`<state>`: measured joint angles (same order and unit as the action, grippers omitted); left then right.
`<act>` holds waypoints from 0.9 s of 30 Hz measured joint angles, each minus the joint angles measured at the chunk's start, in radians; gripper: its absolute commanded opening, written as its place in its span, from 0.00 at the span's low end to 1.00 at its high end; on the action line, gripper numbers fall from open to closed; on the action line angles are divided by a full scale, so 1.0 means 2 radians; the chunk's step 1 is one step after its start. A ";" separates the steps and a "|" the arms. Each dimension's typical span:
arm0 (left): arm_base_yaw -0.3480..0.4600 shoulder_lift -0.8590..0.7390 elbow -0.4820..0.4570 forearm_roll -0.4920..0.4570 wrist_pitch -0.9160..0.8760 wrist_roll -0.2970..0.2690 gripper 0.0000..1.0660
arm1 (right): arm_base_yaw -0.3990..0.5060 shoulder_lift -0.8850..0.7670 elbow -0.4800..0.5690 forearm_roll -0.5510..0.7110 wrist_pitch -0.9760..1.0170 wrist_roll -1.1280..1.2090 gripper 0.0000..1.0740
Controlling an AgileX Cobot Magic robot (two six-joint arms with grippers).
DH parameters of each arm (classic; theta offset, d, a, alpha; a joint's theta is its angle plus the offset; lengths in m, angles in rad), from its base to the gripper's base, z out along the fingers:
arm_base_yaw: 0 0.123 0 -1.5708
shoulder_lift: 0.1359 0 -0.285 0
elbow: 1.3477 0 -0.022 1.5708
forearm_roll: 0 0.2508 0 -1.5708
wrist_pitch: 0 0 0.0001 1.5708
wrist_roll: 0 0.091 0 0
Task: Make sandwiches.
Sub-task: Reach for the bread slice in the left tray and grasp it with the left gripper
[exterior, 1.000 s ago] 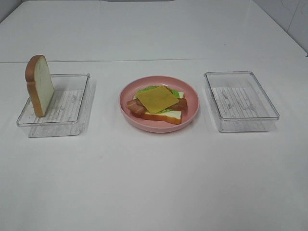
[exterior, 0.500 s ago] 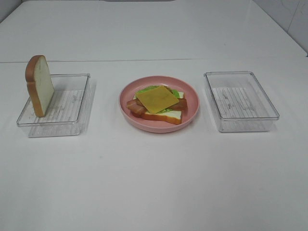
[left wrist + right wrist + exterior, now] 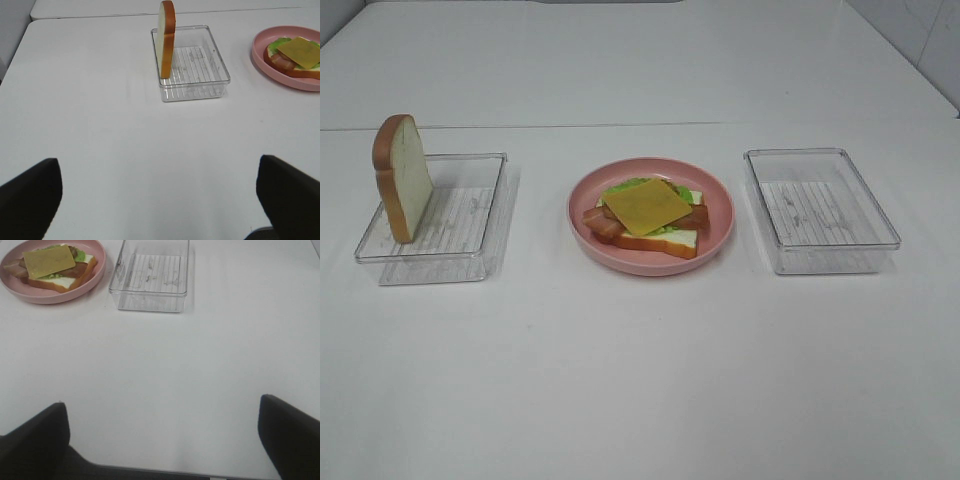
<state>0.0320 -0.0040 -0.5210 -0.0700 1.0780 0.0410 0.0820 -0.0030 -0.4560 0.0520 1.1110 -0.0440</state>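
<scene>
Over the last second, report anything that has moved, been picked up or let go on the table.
Nothing has visibly changed. The upright white toy bread slice with orange-brown crust still stands in the left clear plastic rectangular tray, the open-faced sandwich topped with a yellow cheese square still lies on the round pink plate, and the right clear plastic tray holds nothing as before.

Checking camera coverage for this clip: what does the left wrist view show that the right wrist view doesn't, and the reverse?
Only the left wrist view shows the upright bread slice standing on edge in the left clear tray, plus the open left end effector. Only the right wrist view shows the empty right clear tray and the open right end effector. Both show the pink plate carrying the open sandwich stack topped with the cheese square, and the white table.
</scene>
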 measured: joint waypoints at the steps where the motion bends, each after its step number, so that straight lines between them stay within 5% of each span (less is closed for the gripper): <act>1: 0.000 0.000 0.000 0.000 0.000 0.000 0.92 | 0.000 0.000 0.000 0.000 0.000 0.000 0.92; 27: 0.000 0.000 0.000 0.000 0.000 0.000 0.92 | -0.001 0.000 0.000 0.008 0.000 0.000 0.92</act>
<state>0.0320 -0.0040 -0.5210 -0.0700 1.0780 0.0410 0.0810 -0.0030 -0.4560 0.0690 1.1110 -0.0440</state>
